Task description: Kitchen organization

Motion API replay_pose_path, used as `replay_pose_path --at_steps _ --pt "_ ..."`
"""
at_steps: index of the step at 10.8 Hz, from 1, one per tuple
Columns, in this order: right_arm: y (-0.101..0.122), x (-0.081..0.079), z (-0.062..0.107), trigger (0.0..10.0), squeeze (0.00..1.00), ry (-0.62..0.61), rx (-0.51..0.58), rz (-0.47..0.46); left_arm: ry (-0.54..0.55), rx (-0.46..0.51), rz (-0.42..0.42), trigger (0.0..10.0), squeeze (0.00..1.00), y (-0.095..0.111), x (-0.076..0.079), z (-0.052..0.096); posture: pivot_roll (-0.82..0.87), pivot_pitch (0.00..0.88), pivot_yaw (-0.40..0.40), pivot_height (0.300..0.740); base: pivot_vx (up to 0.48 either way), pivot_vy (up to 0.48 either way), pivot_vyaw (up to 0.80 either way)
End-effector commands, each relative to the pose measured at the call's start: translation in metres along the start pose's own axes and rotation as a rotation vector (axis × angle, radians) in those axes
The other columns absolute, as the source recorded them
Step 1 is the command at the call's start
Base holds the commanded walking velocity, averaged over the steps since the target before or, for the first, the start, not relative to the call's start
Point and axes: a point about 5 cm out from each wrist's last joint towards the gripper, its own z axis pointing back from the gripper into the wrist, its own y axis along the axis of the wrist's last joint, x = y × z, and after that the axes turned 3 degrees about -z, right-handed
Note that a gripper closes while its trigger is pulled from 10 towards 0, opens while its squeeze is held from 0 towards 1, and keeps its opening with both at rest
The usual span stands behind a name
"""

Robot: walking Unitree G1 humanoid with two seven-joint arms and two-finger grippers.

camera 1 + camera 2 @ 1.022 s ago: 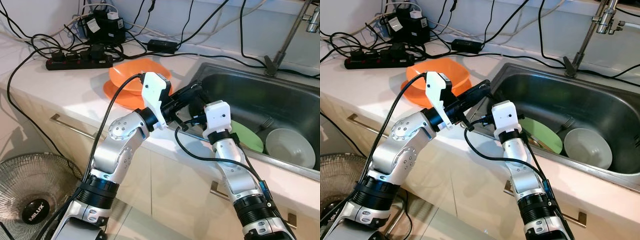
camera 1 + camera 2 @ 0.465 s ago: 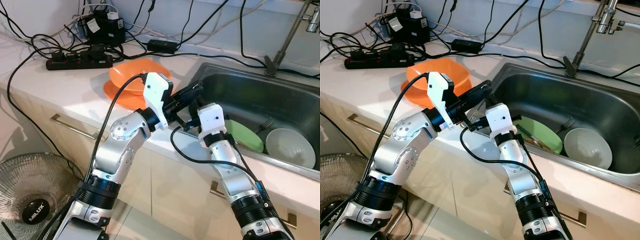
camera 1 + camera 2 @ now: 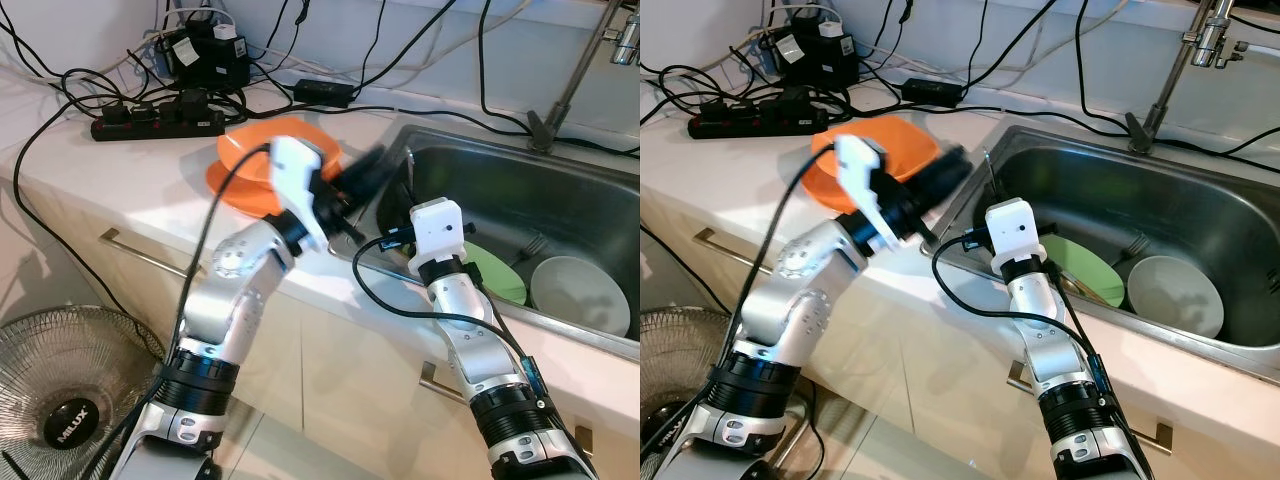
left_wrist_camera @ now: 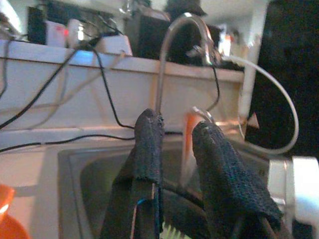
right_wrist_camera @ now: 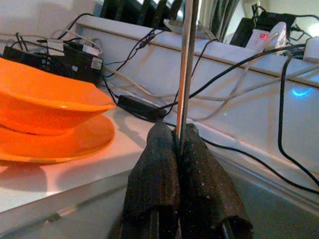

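My left gripper has just let go, fingers apart, swinging off; right gripper stays clamped on the metal utensil's handle — handover done, I reckon.

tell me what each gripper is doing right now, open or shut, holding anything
Left gripper: jaws open, holding nothing, above the sink's near corner.
Right gripper: jaws shut on a thin metal utensil handle, held upright.
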Motion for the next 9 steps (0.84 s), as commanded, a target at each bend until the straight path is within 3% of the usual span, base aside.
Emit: replay_pose_path --at_steps 1,2,3,6,7,9 --pt "0.001 0.002 -0.002 0.0 0.00 -0.012 0.001 -0.002 0.010 0.043 0.028 10.0 1.00 0.010 0.000 -0.001 0.20 0.007 0.008 0.740 0.000 0.000 0.00" --pt "0.000 0.001 -0.002 0.0 0.00 -0.011 -0.001 -0.003 0.018 0.074 0.055 10.0 0.33 0.014 -0.001 -0.001 0.20 0.005 0.009 0.740 0.000 0.000 0.00" --pt "-0.001 0.001 -0.001 0.0 0.00 -0.009 -0.005 -0.003 0.038 0.094 0.073 10.0 0.00 0.016 -0.004 0.000 0.20 0.000 0.007 0.740 0.000 0.000 0.00" --pt "-0.010 0.019 -0.005 0.0 0.00 -0.070 -0.078 0.037 0.099 0.029 0.022 10.0 0.00 0.005 -0.010 0.011 0.20 0.000 0.005 0.740 0.000 0.000 0.00" --pt "-0.012 0.033 -0.008 10.0 0.00 -0.126 -0.104 0.044 0.121 -0.010 0.004 10.0 0.00 -0.003 -0.011 0.016 0.20 0.000 0.004 0.740 0.000 0.000 0.00" --pt "-0.007 0.063 -0.020 10.0 0.00 -0.216 -0.121 0.057 0.129 -0.094 -0.017 10.0 0.00 -0.023 -0.008 0.026 0.20 0.000 0.001 0.740 0.000 0.000 0.00"
